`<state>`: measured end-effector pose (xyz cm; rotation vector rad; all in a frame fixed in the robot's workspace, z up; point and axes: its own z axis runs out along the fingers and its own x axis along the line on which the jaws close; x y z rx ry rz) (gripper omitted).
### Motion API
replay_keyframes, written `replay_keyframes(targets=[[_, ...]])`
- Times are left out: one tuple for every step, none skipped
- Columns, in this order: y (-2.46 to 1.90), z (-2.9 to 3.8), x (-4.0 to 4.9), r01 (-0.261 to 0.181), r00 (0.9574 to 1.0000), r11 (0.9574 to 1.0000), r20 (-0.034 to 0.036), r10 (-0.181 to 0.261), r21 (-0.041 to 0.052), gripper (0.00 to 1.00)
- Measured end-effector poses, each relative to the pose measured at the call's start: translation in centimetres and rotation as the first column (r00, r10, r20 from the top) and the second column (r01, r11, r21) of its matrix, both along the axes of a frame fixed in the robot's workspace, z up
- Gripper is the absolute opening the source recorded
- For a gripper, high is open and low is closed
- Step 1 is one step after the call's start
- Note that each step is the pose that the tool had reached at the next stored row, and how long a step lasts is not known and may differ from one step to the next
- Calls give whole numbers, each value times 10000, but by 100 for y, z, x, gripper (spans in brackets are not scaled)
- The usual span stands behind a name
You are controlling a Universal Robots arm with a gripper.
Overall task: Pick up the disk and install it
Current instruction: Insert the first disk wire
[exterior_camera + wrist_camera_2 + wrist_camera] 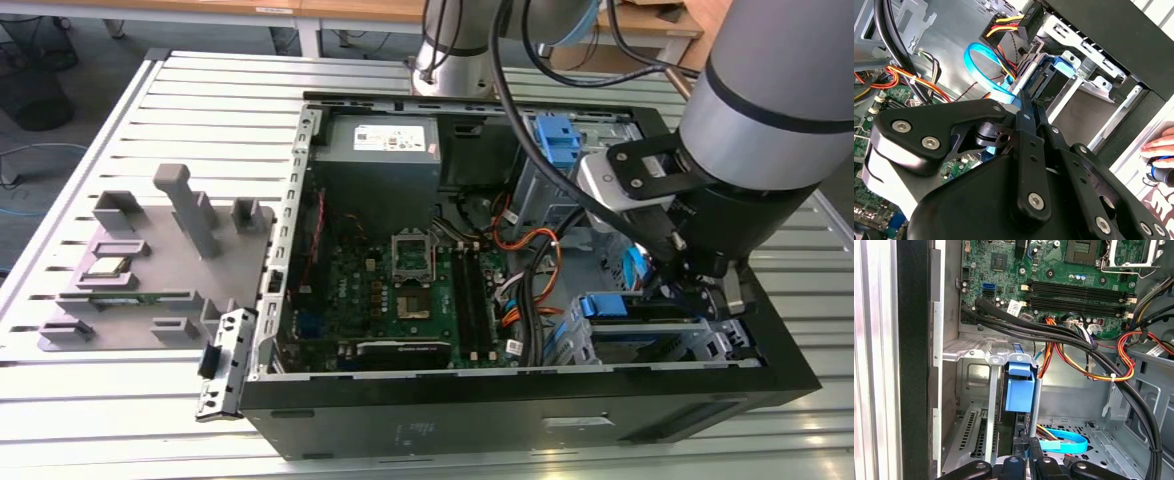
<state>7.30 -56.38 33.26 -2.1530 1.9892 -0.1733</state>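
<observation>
We see the disk [1019, 410] standing on edge in the metal drive cage [971, 390] at the case's near right corner, its blue rail [1019, 390] facing the first wrist view. In the second wrist view the disk [1036, 85] shows as a narrow edge with a blue rail tip, running from the jaws into the cage [1079, 95].

The gripper [1021, 107] sits directly over that edge; its jaws are drawn together on the disk's thin sides, so we take them as grasping the disk. In the exterior view the gripper [694, 290] hangs low inside the case [534, 400], above the blue-railed bay [617, 305].

A flat blue cable [1066, 442] curls on the case floor just beside the disk. Black cables [1054, 335] and orange-yellow wires [1089, 370] cross above the cage, with the green motherboard [400, 290] to the left. The grey power supply [380, 160] sits at the far left of the case. On the slatted worktop [160, 390], left of the case, lies a grey fixture tray [147, 260]. A person's fingers [1159, 145] rest outside the case.
</observation>
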Motion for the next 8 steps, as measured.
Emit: replay_keyframes(targets=[[0,-1,0,0,10000,10000,1,0,0,16],[0,-1,0,0,10000,10000,1,0,1,16],[0,-1,0,0,10000,10000,1,0,1,16],[0,-1,0,-1,10000,10000,1,1,1,16],[-1,0,0,-1,10000,10000,1,1,3,16],[-1,3,0,0,10000,10000,1,0,5,16],[-1,9,0,0,10000,10000,1,0,10,16],[-1,18,0,0,10000,10000,1,0,13,16]])
